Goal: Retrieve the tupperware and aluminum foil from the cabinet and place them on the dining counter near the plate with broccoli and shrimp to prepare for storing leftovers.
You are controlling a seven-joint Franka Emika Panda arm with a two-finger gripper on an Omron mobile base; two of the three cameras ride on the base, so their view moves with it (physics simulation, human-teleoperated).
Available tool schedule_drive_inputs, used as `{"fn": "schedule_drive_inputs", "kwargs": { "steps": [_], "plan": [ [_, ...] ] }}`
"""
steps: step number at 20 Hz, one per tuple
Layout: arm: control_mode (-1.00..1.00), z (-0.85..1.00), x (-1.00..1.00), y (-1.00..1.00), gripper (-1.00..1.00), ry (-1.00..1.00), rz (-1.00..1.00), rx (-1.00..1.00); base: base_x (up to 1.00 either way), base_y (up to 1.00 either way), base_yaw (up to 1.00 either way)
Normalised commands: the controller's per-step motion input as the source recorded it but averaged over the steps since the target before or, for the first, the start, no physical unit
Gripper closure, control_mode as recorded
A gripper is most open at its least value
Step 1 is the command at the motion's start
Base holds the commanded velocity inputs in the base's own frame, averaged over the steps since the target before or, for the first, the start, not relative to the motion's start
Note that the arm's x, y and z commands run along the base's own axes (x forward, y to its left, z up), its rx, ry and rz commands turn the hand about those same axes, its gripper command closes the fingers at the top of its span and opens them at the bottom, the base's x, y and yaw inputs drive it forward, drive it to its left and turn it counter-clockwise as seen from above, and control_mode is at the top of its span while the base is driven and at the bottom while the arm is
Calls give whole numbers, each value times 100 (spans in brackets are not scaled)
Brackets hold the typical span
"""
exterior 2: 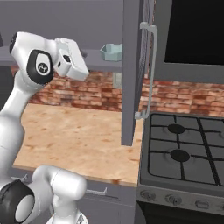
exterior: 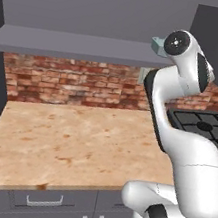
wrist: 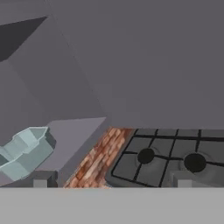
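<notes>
Gripper: jaws spread wide, holding nothing, raised level with the shelf.
Tub: on the shelf of the cabinet, just ahead of the gripper, untouched.
Below shelf: brick wall, wood worktop.
Beside worktop: stove.
Writing: none legible.

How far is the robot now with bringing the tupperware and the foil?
Done: the cabinet door stands open. In hand: the open pincer, holding nothing, is raised at shelf height near the tupperware, which sits on the shelf. Left: grasping it, carrying it to the dining counter, then the foil.
</notes>
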Motion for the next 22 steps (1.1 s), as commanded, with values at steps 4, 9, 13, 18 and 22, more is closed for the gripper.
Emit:
{"fn": "schedule_drive_inputs", "kwargs": {
  "steps": [4,9,13,18,22],
  "plan": [
    [-100,2,49,-24,-100,0,-11,0,0,0,0],
    [-100,0,58,-13,-100,0,-10,0,0,0,0],
    [-100,7,65,-5,-100,8,-7,0,0,0,0],
    [-100,1,59,0,-100,10,-4,0,0,0,0],
    [-100,0,57,0,-100,7,-3,0,0,0,0]
  ]
}}
